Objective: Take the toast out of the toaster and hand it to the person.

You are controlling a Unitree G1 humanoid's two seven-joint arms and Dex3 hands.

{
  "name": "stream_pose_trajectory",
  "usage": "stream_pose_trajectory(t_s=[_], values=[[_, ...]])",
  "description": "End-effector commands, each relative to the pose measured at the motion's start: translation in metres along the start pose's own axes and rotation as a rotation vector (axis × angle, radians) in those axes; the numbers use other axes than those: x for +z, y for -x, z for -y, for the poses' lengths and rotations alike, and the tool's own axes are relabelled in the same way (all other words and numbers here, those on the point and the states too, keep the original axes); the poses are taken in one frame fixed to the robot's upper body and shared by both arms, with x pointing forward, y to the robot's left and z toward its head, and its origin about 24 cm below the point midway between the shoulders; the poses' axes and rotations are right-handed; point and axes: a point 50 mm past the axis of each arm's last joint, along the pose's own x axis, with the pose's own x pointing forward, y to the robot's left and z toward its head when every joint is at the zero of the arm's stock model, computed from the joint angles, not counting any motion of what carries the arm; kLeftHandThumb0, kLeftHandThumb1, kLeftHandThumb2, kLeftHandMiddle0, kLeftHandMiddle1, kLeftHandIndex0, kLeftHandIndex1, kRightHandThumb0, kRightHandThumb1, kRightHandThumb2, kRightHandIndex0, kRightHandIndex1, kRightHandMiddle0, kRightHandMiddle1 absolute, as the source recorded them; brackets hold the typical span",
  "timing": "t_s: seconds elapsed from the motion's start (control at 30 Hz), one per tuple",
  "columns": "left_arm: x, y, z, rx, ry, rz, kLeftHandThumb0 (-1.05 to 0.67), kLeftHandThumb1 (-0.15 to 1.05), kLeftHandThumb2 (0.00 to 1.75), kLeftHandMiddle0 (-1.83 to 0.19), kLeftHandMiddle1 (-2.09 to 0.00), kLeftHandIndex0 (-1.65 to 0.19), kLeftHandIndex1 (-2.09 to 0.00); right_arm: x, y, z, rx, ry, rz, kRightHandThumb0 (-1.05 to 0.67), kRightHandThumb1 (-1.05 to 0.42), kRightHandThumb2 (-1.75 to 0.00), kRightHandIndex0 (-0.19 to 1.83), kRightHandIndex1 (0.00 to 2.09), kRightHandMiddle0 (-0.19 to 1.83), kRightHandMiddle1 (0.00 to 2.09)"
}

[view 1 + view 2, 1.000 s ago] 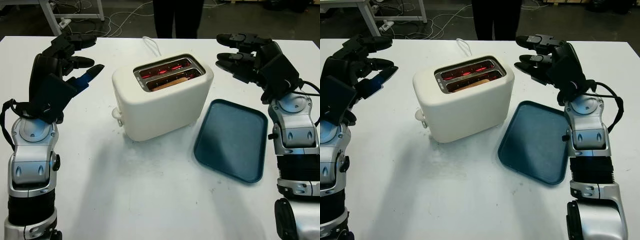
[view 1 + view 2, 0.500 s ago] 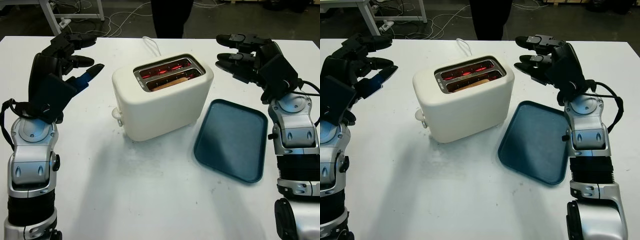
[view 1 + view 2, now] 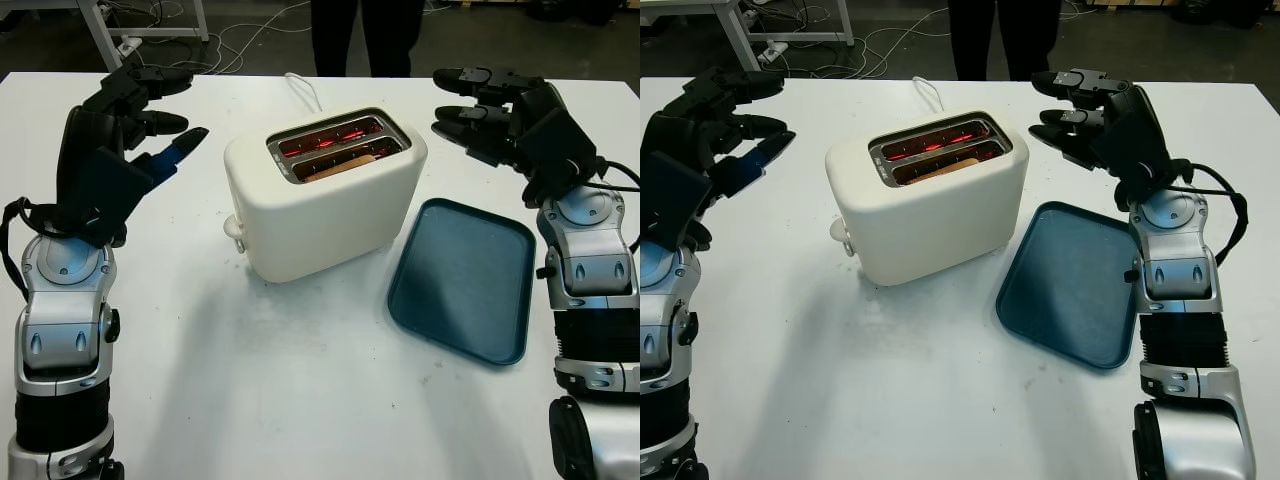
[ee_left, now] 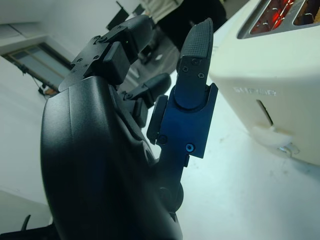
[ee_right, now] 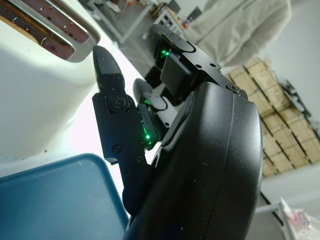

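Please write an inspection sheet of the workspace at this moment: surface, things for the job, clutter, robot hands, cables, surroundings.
Surface: white table, faint scuff marks in front of the toaster.
Job's things: cream toaster upright at the table's centre, slots glowing red; toast sits down in the slot nearer the robot, only its top edge visible. Person stands beyond the far table edge, legs visible.
Clutter: blue tray, nothing on it, beside the toaster on the robot's right.
Robot hands: left robot hand open, raised left of the toaster; right robot hand open, raised right of it. Neither touches it.
Cables: white toaster cord runs off the far edge; loose cables on the floor.
Surroundings: dark floor, white table frame behind.
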Motion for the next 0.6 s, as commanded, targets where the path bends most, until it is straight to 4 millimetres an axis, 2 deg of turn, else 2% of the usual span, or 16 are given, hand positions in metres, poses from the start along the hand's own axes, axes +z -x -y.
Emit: stream_pose_trajectory(t_s=[0.0,0.57], values=[[0.0009,0.0011,-0.0022,0.011,-0.013,-0.005,-0.48,0.92,0.09,-0.37,-0.94,-0.4,-0.61,0.0054,-0.0024,-0.0004,0.001,-0.005,0.02,-0.34,-0.85,0.0,0.81,0.03,0.78,0.0],[0.0014,-0.0005,-0.0013,0.002,-0.012,0.002,-0.48,0.92,0.09,-0.37,-0.94,-0.41,-0.6,0.0063,-0.0022,0.0006,0.003,-0.003,0.029,-0.32,-0.85,0.0,0.82,0.04,0.78,0.0]])
